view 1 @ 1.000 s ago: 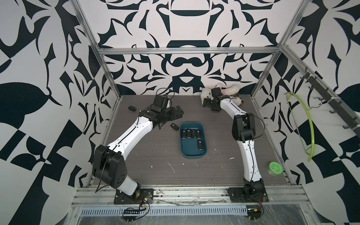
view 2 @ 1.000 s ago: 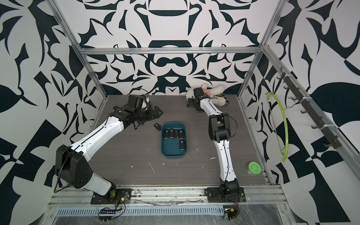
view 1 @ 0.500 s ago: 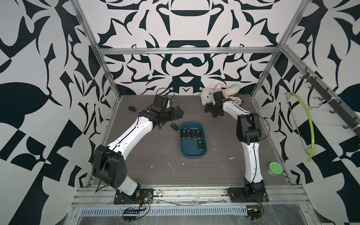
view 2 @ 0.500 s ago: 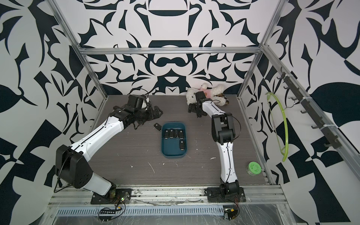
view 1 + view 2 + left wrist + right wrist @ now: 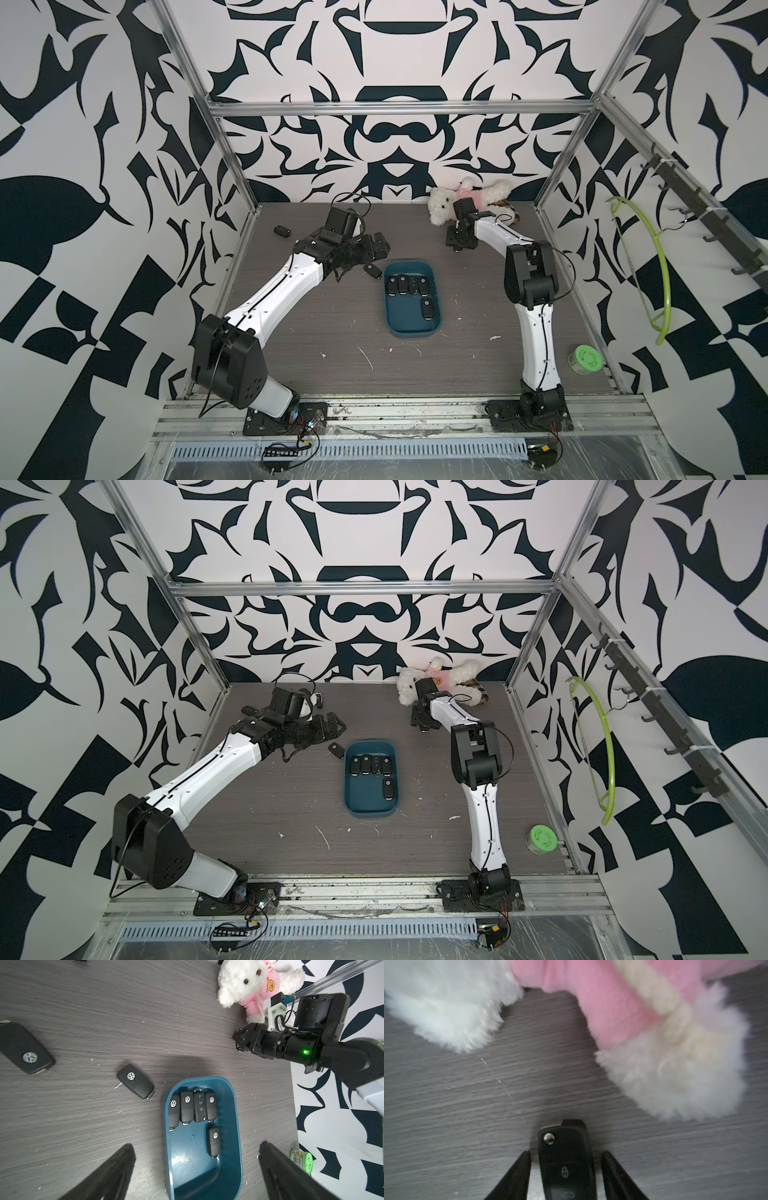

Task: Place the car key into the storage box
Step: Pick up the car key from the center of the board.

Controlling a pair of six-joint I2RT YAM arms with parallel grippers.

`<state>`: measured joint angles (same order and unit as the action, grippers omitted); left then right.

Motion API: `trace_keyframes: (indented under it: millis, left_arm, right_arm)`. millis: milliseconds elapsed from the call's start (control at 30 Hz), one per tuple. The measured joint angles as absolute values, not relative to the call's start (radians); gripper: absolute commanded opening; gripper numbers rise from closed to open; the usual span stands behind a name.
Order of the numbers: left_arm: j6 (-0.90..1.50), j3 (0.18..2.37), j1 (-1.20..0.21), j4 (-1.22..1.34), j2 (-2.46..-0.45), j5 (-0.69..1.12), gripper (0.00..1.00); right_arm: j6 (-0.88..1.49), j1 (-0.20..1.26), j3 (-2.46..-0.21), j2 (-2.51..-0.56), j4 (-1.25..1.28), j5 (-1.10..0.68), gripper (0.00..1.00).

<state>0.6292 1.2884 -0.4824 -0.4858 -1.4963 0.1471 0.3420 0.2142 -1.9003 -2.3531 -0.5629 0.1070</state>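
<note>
**Right fingers** (image 5: 516, 1180): narrow, set either side of a black car key (image 5: 566, 1159) that lies flat on the grey tabletop (image 5: 446, 1115). A thin gap shows between the key and each finger, so no clamp is visible. The button face is up, and the end with the metal stud reaches just past the fingertips. A white plush bear in pink (image 5: 675, 1068) lies just beyond the tips, apart from the key.

**Left fingers** (image 5: 112, 1174): wide apart, nothing held.

**Storage box** (image 5: 193, 1169) (image 5: 405, 318) (image 5: 365, 800): on the tabletop, near the left fingers and well apart from the right fingers.
- It holds five stored keys (image 5: 187, 1107).
- Four lie side by side at the end nearer both sets of fingers, and one lies alone in front of them.

**Other keys:**
- A loose key (image 5: 136, 1081) lies just beside the box on the left-finger side, not touching it.
- A second loose key (image 5: 25, 1055) lies farther out on that side.
</note>
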Motion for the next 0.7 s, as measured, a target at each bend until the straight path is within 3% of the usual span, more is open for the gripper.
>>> trace_keyframes:
  millis: [133,200,700]
  left_arm:
    - [0.632,1.267,-0.483,-0.493,-1.465,0.147,0.99]
    - [0.633,1.263,-0.483,-0.497,-1.455,0.146,0.99]
    - [0.64,1.221,-0.483,-0.498,-1.427,0.147,0.99]
  right_arm:
    - [0.325,0.227,-1.936,-2.374,-0.578,0.139,0.36]
    - [0.318,0.233,-1.944,-2.378,-0.58,0.158,0.25]
    - [0.354,0.26,-1.837,-2.276,-0.598,0.149,0.25]
